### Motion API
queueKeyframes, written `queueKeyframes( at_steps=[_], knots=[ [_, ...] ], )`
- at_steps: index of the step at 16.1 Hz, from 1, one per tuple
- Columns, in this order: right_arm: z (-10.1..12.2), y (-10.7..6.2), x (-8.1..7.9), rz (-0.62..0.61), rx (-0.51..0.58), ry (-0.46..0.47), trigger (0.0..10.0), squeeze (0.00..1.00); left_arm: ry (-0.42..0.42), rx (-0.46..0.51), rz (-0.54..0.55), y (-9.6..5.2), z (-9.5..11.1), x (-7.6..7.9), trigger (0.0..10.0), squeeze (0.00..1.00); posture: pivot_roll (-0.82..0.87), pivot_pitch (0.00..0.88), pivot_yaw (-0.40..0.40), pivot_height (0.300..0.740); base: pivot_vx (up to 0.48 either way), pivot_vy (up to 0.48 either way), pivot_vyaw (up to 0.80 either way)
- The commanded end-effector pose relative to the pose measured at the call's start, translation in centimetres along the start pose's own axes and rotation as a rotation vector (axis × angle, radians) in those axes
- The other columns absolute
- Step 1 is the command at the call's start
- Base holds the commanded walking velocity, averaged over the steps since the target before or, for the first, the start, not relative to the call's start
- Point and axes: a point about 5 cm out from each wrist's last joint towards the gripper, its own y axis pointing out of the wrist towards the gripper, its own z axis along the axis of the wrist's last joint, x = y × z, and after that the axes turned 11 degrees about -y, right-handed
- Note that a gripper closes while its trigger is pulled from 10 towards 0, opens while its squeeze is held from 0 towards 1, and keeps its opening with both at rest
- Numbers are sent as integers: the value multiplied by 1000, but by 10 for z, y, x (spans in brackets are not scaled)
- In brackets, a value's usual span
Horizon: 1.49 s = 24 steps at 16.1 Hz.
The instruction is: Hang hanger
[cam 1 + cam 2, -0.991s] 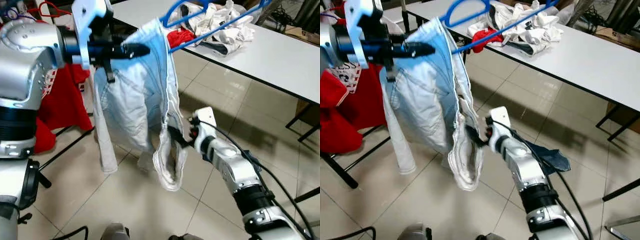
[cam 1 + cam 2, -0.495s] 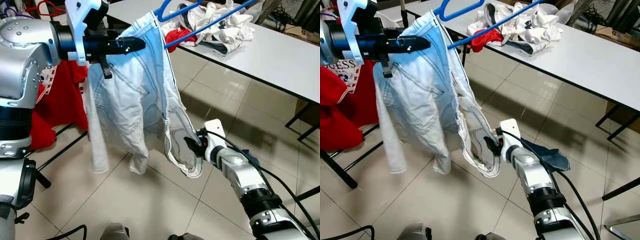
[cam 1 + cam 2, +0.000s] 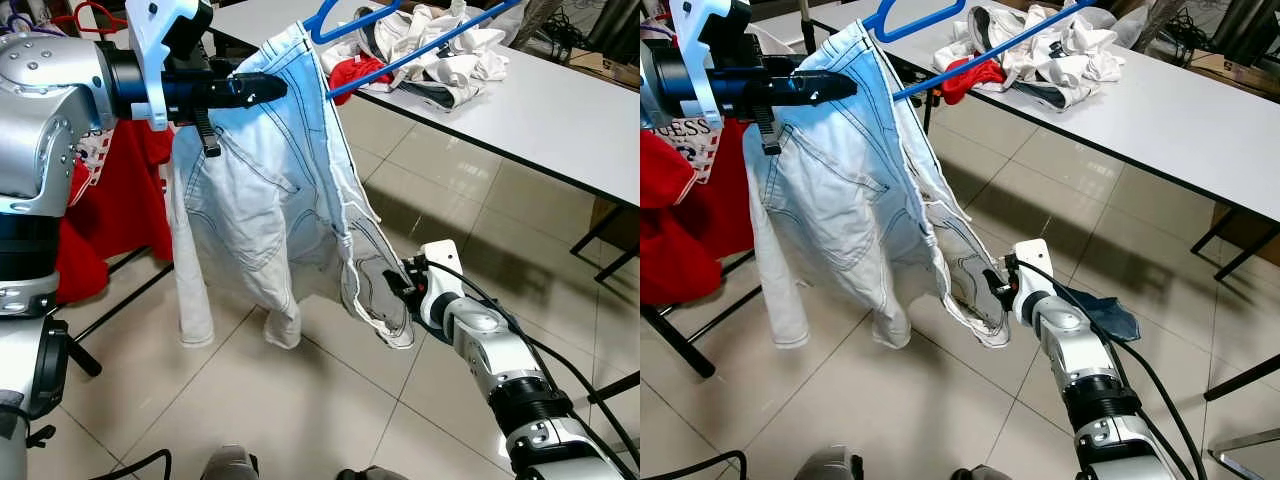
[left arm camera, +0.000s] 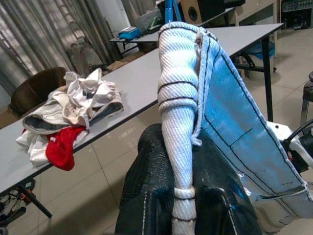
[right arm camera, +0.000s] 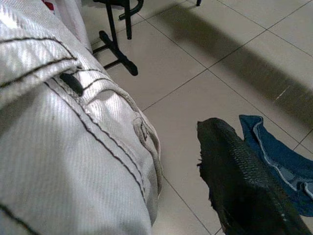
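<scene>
Pale blue jeans (image 3: 265, 210) hang over a blue hanger (image 3: 415, 52) that juts up and to the right above them. My left gripper (image 3: 268, 88) is held high at the left, shut on the jeans' top fold beside the hanger. The left wrist view has that rolled denim (image 4: 182, 122) lying across its black fingers (image 4: 156, 196). Lower right, my right gripper (image 3: 402, 290) is open at the jeans' waistband (image 3: 378, 300) and holds it stretched out sideways. The right wrist view has the waistband (image 5: 73, 127) beside one black finger (image 5: 244, 186).
A long white table (image 3: 560, 110) at the back right carries a pile of white and red clothes (image 3: 440, 45). A red garment (image 3: 120, 200) hangs on a rack at the left, its black feet (image 3: 680, 350) on the tiles. A blue cloth (image 3: 1102, 315) lies on the floor under my right arm.
My right gripper has moved right and away from the rack, drawing the waistband with it, so the jeans have spread out. The left gripper has stayed high with its hold unchanged.
</scene>
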Motion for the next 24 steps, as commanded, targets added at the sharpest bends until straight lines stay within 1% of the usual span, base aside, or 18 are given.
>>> queueKeyframes(
  at_steps=[1,12,13,14,16,17,18,19,20,21,22,23,24],
  knots=[
    [-13,-5,7,-23,-41,20,0,0,56,69,29,-9,19,-2,0,0,188,60,-113,740,0,0,0],
    [-13,-5,7,-23,-41,20,0,0,56,69,29,-9,19,-2,0,0,188,60,-113,740,0,0,0],
    [-5,-6,12,-4,24,113,0,0,39,54,39,-11,6,-1,0,0,161,18,-117,740,0,0,0],
    [5,-7,16,27,101,208,0,0,17,20,56,-11,-14,1,0,0,158,19,-116,740,0,0,0],
    [8,-7,15,40,117,220,0,0,-11,10,52,-7,-26,5,0,0,154,23,-116,740,0,0,0],
    [10,-7,13,48,121,218,0,0,-57,-3,44,1,-44,14,0,0,150,27,-116,740,0,0,0],
    [10,-7,13,48,121,218,0,0,-57,-3,44,1,-44,14,0,0,150,27,-116,740,0,0,0],
    [11,-7,11,59,125,218,0,0,-78,-32,53,7,-60,20,0,0,145,33,-115,740,0,0,0],
    [11,-8,10,64,128,219,0,0,-83,-38,60,8,-63,22,0,0,145,33,-115,740,0,0,0],
    [12,-9,11,74,138,228,0,0,-59,-94,82,10,-83,27,0,0,138,33,-111,740,0,0,0],
    [12,-10,12,72,142,233,0,0,-64,-107,89,9,-91,30,0,0,134,34,-107,740,0,0,0],
    [11,-12,16,57,142,245,0,0,-105,-105,109,8,-107,37,0,0,125,32,-100,740,0,0,0],
    [10,-12,18,46,139,252,0,0,-126,-95,110,8,-112,41,0,0,118,33,-94,740,0,0,0]
  ],
)
